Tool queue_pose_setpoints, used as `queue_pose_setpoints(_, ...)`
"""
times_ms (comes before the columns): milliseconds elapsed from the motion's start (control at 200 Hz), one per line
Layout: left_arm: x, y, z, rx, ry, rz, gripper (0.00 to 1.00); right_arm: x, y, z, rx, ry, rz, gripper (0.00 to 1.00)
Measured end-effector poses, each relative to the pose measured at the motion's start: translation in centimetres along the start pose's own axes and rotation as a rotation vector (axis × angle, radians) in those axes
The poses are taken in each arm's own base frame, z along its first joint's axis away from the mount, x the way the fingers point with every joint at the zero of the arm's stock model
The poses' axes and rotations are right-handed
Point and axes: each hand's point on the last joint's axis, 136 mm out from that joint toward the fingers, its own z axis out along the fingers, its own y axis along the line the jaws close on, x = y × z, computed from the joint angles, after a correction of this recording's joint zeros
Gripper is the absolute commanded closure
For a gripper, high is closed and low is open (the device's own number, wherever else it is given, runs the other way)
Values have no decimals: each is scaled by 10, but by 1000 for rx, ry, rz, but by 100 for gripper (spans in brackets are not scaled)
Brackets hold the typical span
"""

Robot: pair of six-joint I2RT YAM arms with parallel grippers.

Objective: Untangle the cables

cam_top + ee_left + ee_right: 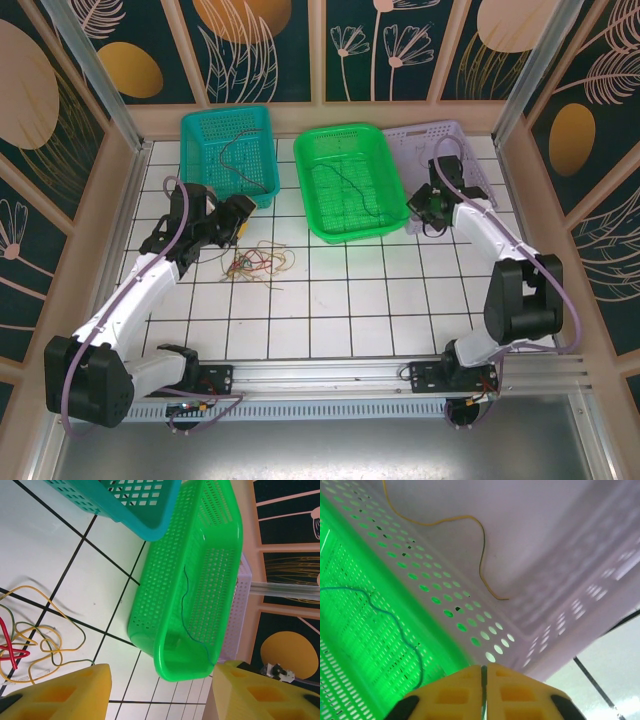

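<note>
Right gripper (483, 672), jaws together, at purple basket's (560, 540) near-left corner.
Left arm outstretched; left gripper (161, 669) jaws apart, just beyond the cables (258, 264).

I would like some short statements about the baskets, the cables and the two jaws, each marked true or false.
1. The green basket holds a thin dark cable. True.
2. The tangled cables also lie in that basket. False: they lie on the tiled table, near the left jaws.
3. The left jaws stand open. True.
4. The right jaws stand wide open. False: they are shut.
5. The pale purple basket holds a yellow cable. True.
</note>
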Motion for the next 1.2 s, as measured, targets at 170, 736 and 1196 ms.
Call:
queue_pose_setpoints(170,0,1,0,-1,1,0,45,2,11,4,-10,1,-31,100)
queue_pose_setpoints(736,2,5,1,-10,4,-4,46,40,51,50,102,41,-377,100)
queue_pose_setpoints(1196,2,4,-4,2,-5,1,45,44,73,36,86,34,-463,52)
